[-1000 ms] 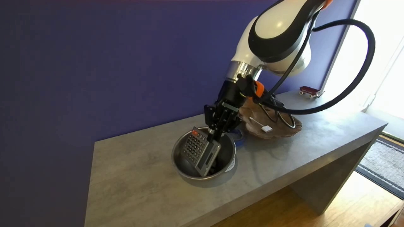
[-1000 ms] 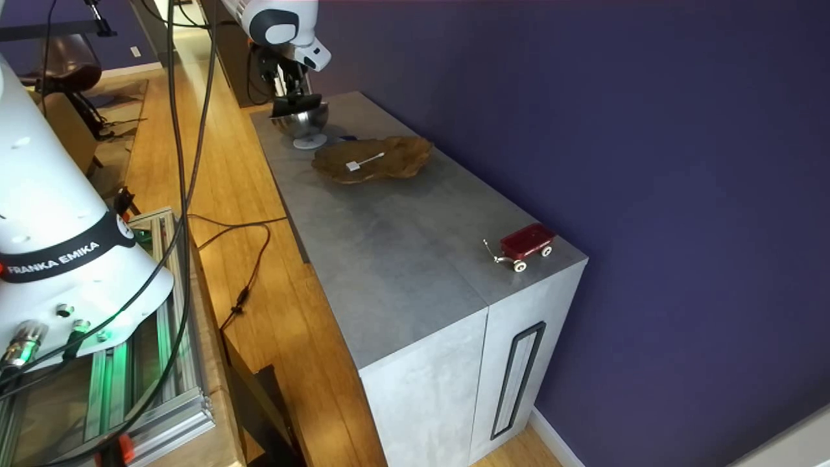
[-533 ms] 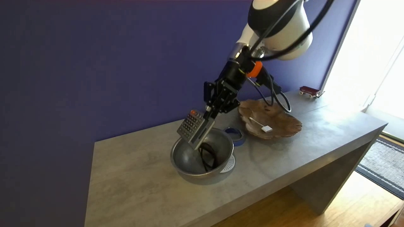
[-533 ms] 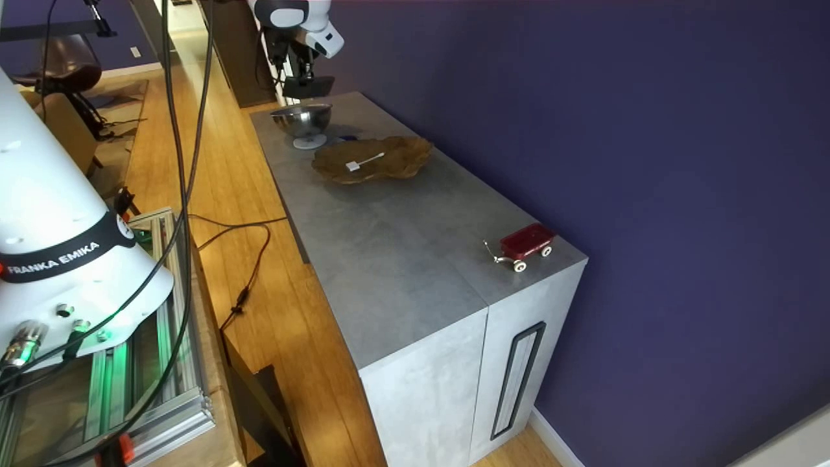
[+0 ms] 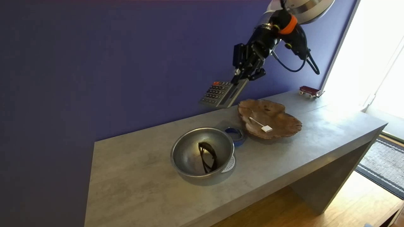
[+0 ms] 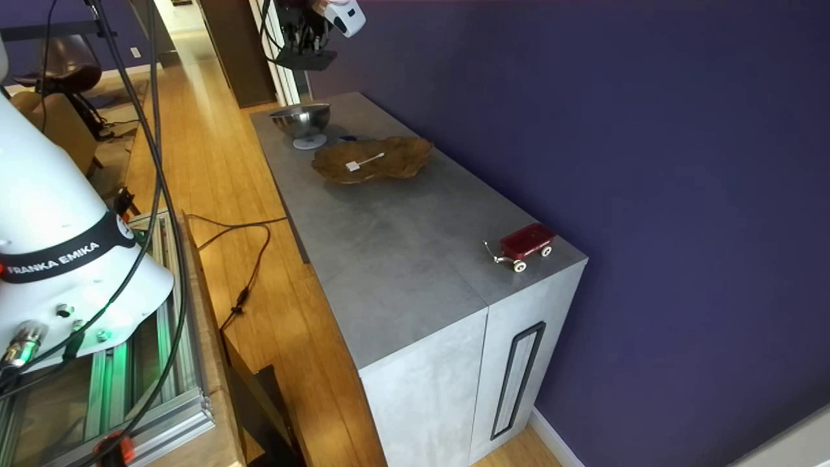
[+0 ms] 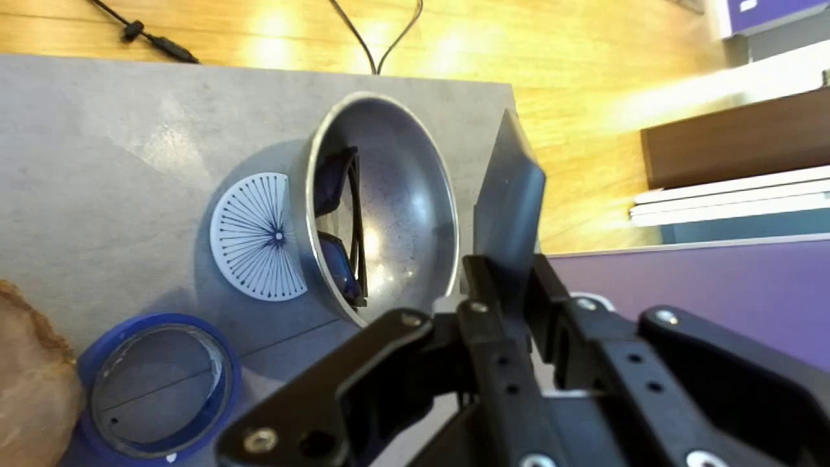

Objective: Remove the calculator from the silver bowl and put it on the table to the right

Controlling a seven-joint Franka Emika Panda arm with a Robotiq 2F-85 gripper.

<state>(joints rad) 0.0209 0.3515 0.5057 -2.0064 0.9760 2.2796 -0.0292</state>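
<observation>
On the table (image 5: 135, 176), sunglasses (image 7: 337, 259) in the bowl (image 5: 187, 157), ring (image 5: 239, 142) between bowl and dish (image 5: 277, 121)

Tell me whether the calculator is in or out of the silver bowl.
Out. In both exterior views the tool holds the calculator in the air, clear of the silver bowl, which holds sunglasses.
</observation>
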